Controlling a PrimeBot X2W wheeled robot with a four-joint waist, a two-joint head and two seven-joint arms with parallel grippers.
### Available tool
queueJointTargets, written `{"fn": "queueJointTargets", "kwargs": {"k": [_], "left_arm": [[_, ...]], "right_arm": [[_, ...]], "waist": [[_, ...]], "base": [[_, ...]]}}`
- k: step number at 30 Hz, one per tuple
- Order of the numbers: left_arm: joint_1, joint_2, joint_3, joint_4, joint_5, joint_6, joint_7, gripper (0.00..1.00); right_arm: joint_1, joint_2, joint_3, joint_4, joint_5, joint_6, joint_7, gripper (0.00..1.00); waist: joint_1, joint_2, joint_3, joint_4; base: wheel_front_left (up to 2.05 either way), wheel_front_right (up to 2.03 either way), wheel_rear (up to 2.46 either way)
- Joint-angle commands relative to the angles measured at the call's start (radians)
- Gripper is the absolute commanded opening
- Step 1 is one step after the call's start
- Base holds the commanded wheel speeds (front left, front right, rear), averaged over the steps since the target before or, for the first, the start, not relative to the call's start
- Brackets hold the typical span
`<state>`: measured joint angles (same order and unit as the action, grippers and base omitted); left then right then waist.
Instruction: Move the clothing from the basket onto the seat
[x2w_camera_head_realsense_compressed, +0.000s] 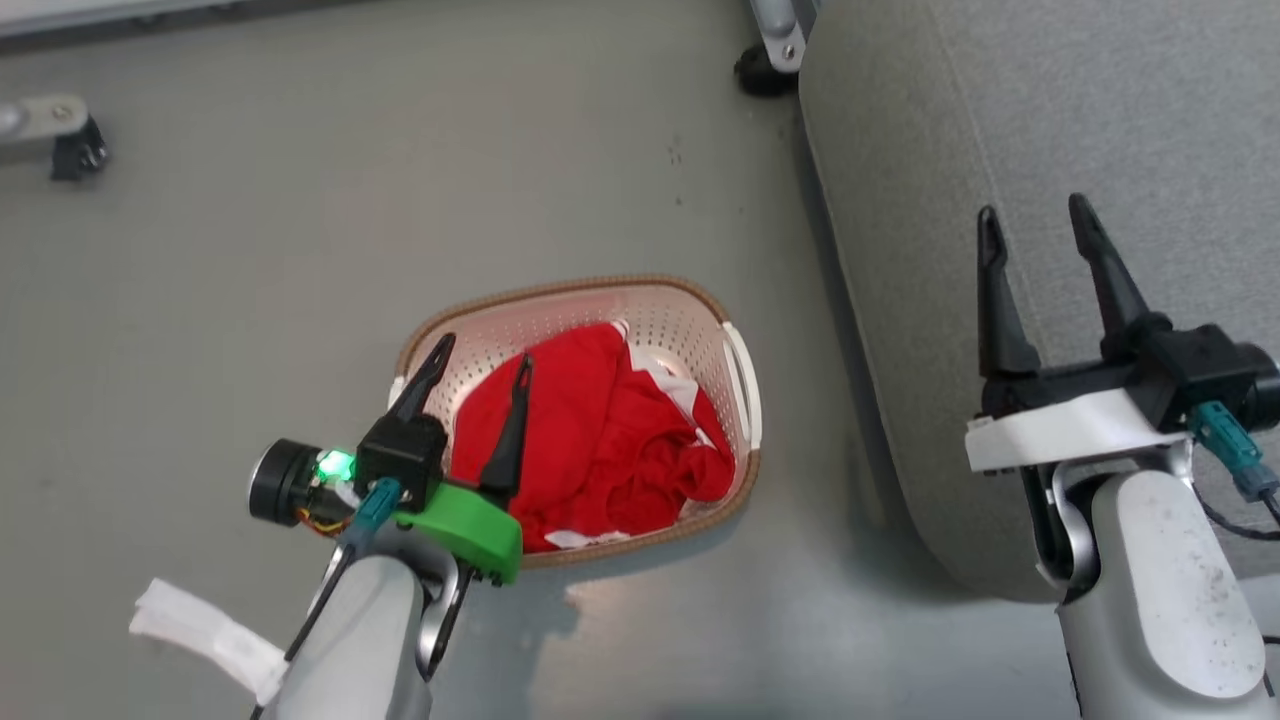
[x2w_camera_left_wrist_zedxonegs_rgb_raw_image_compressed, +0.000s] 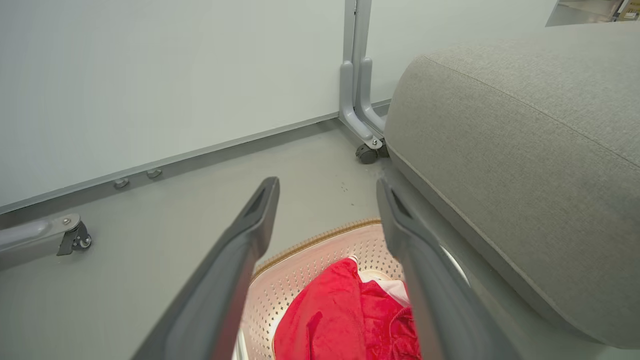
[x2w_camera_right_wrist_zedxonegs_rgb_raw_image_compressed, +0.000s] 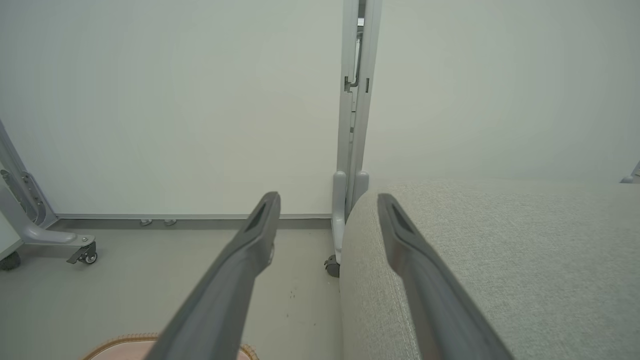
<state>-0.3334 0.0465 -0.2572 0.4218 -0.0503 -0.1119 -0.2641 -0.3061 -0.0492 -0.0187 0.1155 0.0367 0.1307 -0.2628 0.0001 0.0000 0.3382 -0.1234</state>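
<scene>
Head view, item one: a small oval off-white perforated plastic basket (x2w_camera_head_realsense_compressed: 566, 318) with a brown woven-look rim and white side handles stands on the grey floor (x2w_camera_head_realsense_compressed: 250, 300). It is near the large grey fabric-upholstered seat (x2w_camera_head_realsense_compressed: 1050, 120) on the robot's right, and a strip of floor shows between them.

Item two: the bright red soft fabric clothing (x2w_camera_head_realsense_compressed: 600, 440), with white panels showing at its far side and near edge, lies crumpled inside the basket and fills most of it. All the red fabric seen is within the rim. How many garments make up the heap cannot be told.

Item three: the left end effector (x2w_camera_head_realsense_compressed: 485, 351) hangs over the near-left part of the basket, its two dark fingers spread wide with nothing gripped. One finger crosses the left rim and the other overlies the red fabric. In the left wrist view the clothing lies below and between the fingers. They appear clear of it, though the angle does not settle contact.

Item four: the right end effector (x2w_camera_head_realsense_compressed: 1034, 206) is held over the seat, well apart from the basket, with its fingers wide apart and empty.

Item five: grey metal frame legs on castors (x2w_camera_head_realsense_compressed: 60, 125) stand at the far edge of the floor.
</scene>
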Motion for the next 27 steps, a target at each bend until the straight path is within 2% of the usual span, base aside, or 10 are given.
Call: {"fn": "queueJointTargets", "kwargs": {"k": [1,10,14,20,23,27], "left_arm": [[-0.061,0.008,-0.014,0.039,0.006,-0.007,-0.001,1.0],[-0.376,0.051,-0.213,0.395,0.058,-0.019,-0.001,1.0],[-0.532,0.067,-0.309,0.549,0.106,-0.018,0.035,1.0],[-0.701,0.065,-0.417,0.702,0.196,-0.018,0.111,1.0],[-0.75,0.059,-0.44,0.756,0.221,-0.007,0.158,1.0],[-0.804,0.07,-0.473,0.814,0.255,0.032,0.252,1.0]], "right_arm": [[-0.038,-0.002,0.002,-0.017,-0.014,0.0,-0.003,1.0],[-0.156,-0.006,0.023,-0.083,-0.047,0.0,-0.003,1.0],[-0.195,-0.004,0.026,-0.112,-0.043,0.0,-0.003,1.0],[-0.214,-0.002,0.031,-0.118,-0.008,0.0,-0.003,1.0],[-0.218,-0.002,0.037,-0.11,0.018,0.0,-0.003,1.0],[-0.221,-0.002,0.032,-0.102,0.067,0.0,-0.003,1.0]], "waist": [[-0.0001,0.0,0.233,0.006],[-0.0001,0.0,0.414,-0.039],[-0.0001,0.0,0.485,-0.067],[-0.0001,0.0,0.56,-0.1],[-0.0001,0.0,0.582,-0.114],[-0.0001,0.0,0.604,-0.136]], "base": [[0.0,0.0,0.0],[0.0,0.0,0.0],[0.0,0.0,0.0],[0.0,0.0,0.0],[0.0,0.0,0.0],[0.0,0.0,0.0]]}}
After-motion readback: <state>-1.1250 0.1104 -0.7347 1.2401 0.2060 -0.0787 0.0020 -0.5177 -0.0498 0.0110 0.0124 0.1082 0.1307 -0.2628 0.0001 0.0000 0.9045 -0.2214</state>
